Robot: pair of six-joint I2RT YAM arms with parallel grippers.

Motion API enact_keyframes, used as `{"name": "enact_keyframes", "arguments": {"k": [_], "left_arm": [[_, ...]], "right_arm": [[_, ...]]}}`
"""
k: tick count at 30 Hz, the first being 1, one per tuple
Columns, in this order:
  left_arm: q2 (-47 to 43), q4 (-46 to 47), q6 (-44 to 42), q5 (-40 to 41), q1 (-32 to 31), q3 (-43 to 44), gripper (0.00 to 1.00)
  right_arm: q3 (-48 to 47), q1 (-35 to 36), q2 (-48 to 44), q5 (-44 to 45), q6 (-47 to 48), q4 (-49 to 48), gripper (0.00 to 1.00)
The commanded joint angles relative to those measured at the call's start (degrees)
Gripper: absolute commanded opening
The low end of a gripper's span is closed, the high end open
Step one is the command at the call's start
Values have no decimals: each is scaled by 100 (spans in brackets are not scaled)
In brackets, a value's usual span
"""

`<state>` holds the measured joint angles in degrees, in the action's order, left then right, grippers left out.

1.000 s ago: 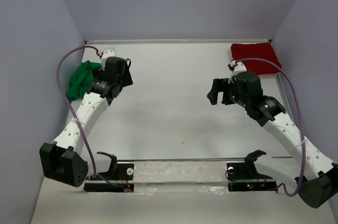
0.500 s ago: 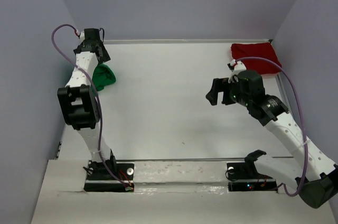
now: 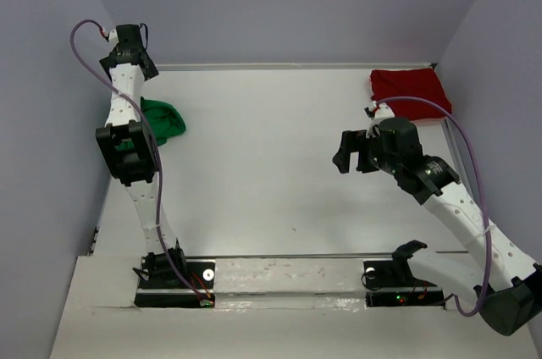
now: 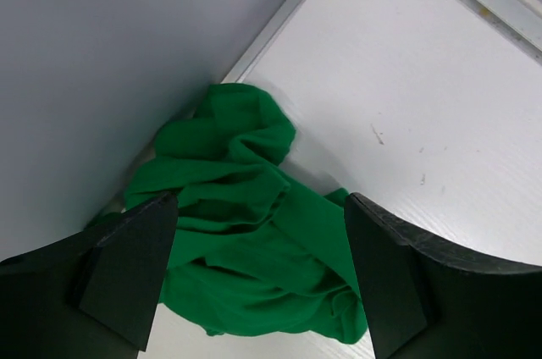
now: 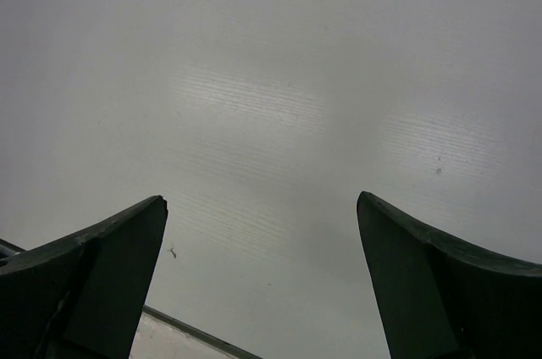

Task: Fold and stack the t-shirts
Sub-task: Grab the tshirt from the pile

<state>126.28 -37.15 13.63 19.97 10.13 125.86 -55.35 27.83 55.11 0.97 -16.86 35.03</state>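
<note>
The white table (image 3: 271, 139) filled the middle of the top view. The left arm (image 3: 127, 151) stood tall along the left of the frame, and the right arm (image 3: 449, 198) reached in from the lower right. The green t-shirt (image 3: 165, 120) lay crumpled at the table's left edge against the wall. In the left wrist view it showed between the widely spread, empty fingers of the left gripper (image 4: 258, 202). The dark red t-shirt (image 3: 409, 91) lay in the upper right corner. The right gripper (image 5: 261, 198) hung released over bare table, well apart from it.
</note>
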Motion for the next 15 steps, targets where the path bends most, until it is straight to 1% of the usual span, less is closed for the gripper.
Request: {"name": "enact_keyframes", "arguments": {"k": [1,8,15], "left_arm": [[160,-355,-115,429,182,193,89],[169,-250,-132,587,270,-272,89],[283,-214,-88,263,376,-343,89]], "right_arm": [[-28,47,-185,201,25,-84,99],[-72,47,-124,219,52,-101,99],[7,47,-159,175,34,-136,99]]}}
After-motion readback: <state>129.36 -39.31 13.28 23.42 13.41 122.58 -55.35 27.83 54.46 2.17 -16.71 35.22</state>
